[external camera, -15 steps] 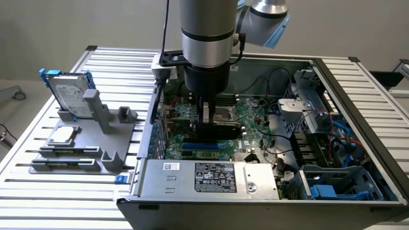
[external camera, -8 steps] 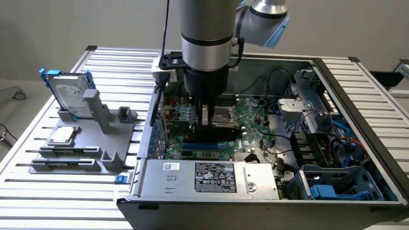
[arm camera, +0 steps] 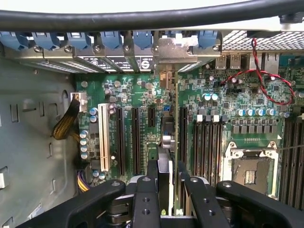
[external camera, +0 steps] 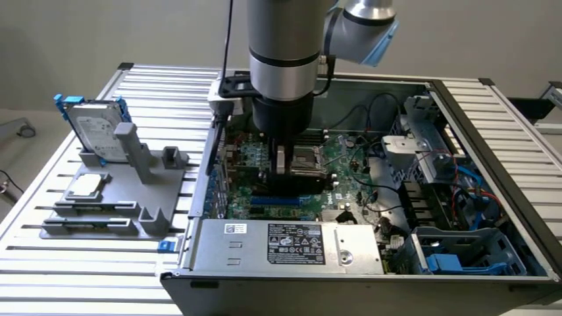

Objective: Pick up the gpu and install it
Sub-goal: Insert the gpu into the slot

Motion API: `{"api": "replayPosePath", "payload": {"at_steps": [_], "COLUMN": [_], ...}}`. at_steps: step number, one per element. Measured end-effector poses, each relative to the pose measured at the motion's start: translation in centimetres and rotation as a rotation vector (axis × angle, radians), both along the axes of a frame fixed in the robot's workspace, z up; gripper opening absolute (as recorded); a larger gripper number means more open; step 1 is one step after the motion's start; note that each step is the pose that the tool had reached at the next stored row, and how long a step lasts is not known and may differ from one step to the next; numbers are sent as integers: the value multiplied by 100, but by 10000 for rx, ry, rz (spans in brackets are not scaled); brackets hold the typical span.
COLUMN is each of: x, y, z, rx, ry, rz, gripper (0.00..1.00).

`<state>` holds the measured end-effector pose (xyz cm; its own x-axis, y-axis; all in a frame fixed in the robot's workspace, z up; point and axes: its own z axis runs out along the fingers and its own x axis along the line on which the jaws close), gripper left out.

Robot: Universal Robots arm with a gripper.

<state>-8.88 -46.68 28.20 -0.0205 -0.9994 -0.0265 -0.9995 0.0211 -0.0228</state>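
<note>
The tool point(arm camera: 167, 166) is clamped on the gpu point(arm camera: 169, 135), shown edge-on above the slots point(arm camera: 135, 137) in the wrist view.

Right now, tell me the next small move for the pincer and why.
Probably ease straight down a little. The pincer grips the graphics card upright, edge-on, in line with the black slots on the motherboard, its metal bracket at the case's back wall. Whether it is already seated, I cannot tell.

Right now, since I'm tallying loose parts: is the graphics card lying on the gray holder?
No, the gripper holds the graphics card edge-on inside the case.
</note>
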Motion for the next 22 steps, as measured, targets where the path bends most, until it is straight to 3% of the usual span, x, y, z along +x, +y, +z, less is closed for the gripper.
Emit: {"api": "replayPosePath", "payload": {"at_steps": [4,22], "x": [0,-5], "y": [0,0], "z": [-27,-110], "rx": [4,23], "ry": [56,173], "rz": [-4,-27], "gripper": [27,27]}}
